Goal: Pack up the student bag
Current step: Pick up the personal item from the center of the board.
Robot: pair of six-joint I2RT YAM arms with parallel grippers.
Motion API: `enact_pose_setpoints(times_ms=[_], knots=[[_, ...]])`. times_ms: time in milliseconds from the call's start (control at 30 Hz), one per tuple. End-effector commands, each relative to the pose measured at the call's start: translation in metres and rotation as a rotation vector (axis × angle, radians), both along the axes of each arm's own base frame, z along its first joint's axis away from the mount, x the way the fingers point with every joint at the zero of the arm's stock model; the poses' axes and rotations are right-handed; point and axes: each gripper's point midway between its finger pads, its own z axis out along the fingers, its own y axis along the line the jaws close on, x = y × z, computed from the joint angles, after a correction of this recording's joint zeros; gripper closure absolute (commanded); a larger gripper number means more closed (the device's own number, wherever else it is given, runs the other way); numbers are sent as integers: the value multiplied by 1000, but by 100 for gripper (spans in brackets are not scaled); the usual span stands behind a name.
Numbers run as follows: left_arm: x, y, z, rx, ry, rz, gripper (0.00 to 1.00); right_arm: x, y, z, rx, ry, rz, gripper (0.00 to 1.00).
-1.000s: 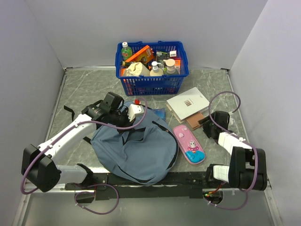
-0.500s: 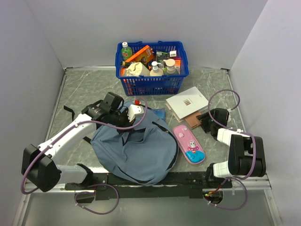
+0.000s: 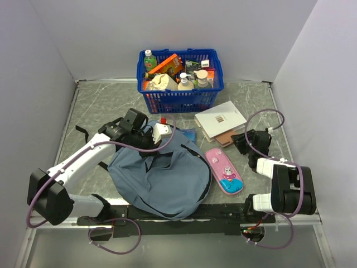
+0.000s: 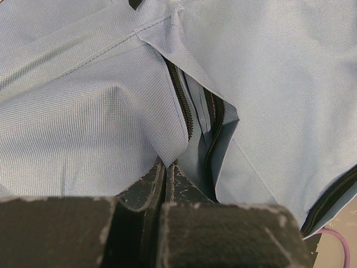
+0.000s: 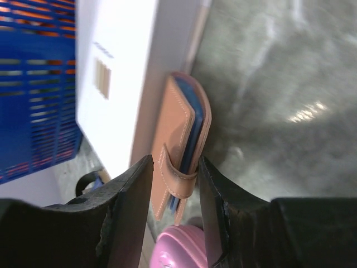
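The grey-blue student bag (image 3: 162, 178) lies at the near middle of the table, its dark zip partly open in the left wrist view (image 4: 184, 106). My left gripper (image 3: 147, 147) is shut on a fold of the bag's fabric beside the zip (image 4: 165, 166). A tan leather notebook (image 3: 226, 138) with a strap clasp lies under a white book (image 3: 221, 120). My right gripper (image 3: 241, 143) is open, its jaws on either side of the notebook's strap end (image 5: 174, 162). The right jaw is near or touching the spine; a gap shows on the left.
A blue plastic basket (image 3: 179, 99) full of bottles and packets stands at the back. A pink pencil case (image 3: 224, 171) lies between the bag and my right gripper, just under the jaws (image 5: 175, 251). Black strap ends lie left of the bag.
My right gripper has moved forward and left until its jaws straddle the tan notebook; the books have shifted slightly left. The left gripper stays clamped on the bag.
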Motion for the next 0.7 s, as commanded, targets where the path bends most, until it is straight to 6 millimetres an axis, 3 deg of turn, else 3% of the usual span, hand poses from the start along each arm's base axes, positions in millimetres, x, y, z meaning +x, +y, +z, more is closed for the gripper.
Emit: enact_pose_setpoints(times_ms=[0, 333, 500, 633, 667], knots=[[4, -14, 21, -70, -21, -40, 99, 19, 4, 26, -12, -102, 30, 55], [2, -13, 23, -71, -24, -44, 99, 29, 15, 7, -3, -13, 57, 57], [2, -13, 27, -77, -31, -46, 99, 33, 19, 15, -28, -22, 75, 71], [1, -14, 26, -78, -28, -45, 99, 28, 18, 24, -73, -21, 80, 93], [3, -13, 26, -77, -31, -39, 99, 26, 16, 35, -86, -42, 70, 97]])
